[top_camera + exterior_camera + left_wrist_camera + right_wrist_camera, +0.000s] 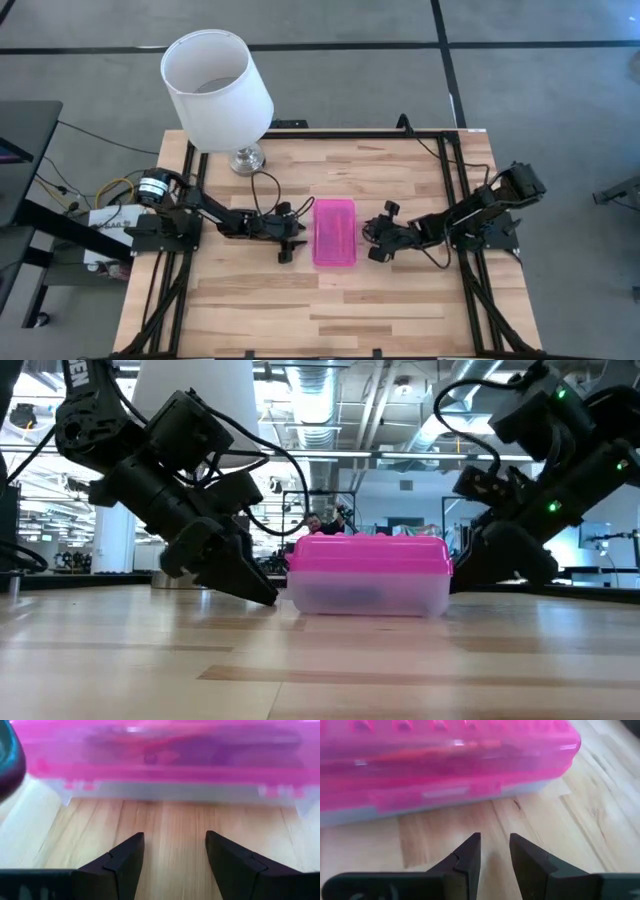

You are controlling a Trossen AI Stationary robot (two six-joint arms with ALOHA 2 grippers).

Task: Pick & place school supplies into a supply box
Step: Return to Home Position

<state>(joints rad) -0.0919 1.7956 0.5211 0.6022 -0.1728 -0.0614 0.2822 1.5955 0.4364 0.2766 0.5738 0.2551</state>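
The supply box [334, 232], with a see-through base and a bright pink lid, lies shut on its base in the middle of the wooden table. Dim long shapes, one orange [470, 747], show through the lid; otherwise the school supplies are hidden. My left gripper [175, 837] stands open just off the box's left long side [165, 790], slanting down with its fingertips near the tabletop [255, 588]. My right gripper [495, 837] is off the box's right long side, slanting down. Its fingers are a narrow gap apart with nothing between them.
A white lampshade [215, 88] on a glass lamp base [247, 158] stands at the table's far left. Black frame rails [170, 290] run along the left and right edges. Bare wood [330, 310] lies between the box and the near edge.
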